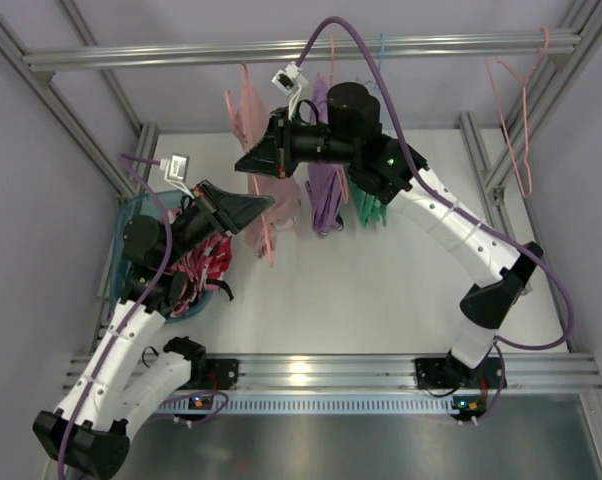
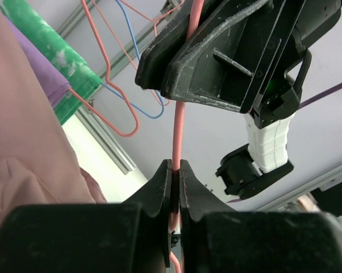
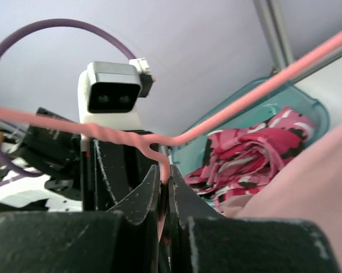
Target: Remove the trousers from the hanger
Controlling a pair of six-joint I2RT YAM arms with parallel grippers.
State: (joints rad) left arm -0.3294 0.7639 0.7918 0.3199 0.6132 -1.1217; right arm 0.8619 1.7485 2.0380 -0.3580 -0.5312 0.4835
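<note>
The pale pink trousers (image 1: 284, 203) hang on the salmon-pink wire hanger (image 1: 267, 240) in front of the rail. My left gripper (image 1: 268, 204) is shut on the hanger's wire; the left wrist view shows the wire (image 2: 178, 125) pinched between its fingertips (image 2: 163, 181), with the trousers (image 2: 23, 148) at the left. My right gripper (image 1: 240, 164) is shut on the same hanger near its twisted neck (image 3: 117, 138), just above the left gripper. In the right wrist view the hanger's arm (image 3: 256, 94) runs up to the right and the trousers (image 3: 313, 187) fill the lower right.
A purple garment (image 1: 326, 190) and a green garment (image 1: 371, 210) hang to the right of the trousers. An empty salmon hanger (image 1: 521, 110) hangs at the rail's right end, and a blue hanger (image 2: 138, 98) behind. A teal basket (image 1: 124, 218) with pink patterned clothes (image 3: 256, 153) stands at the left.
</note>
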